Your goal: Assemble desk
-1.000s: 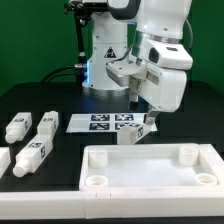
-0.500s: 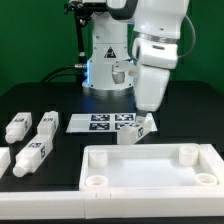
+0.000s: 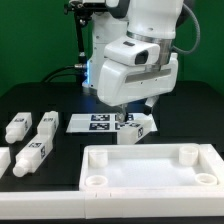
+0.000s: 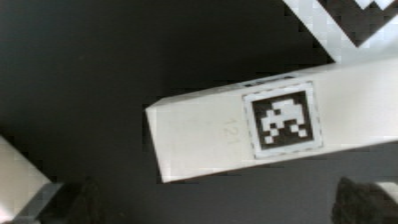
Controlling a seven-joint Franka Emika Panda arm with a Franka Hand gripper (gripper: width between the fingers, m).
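The arm (image 3: 150, 20) is bent downward, and the gripper (image 3: 133, 112) points down with fingers (image 4: 36, 200) wide apart (both tips blurred).

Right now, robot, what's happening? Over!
Gripper open, empty, above one leg. Leg by marker board. Desk top: sockets empty. Nothing blocking.

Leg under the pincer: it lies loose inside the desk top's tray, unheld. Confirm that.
Not inside. The leg lies loose and unheld under the pincer, but on the table beside the marker board, just outside the rim of the desk top. The exterior view shows it.
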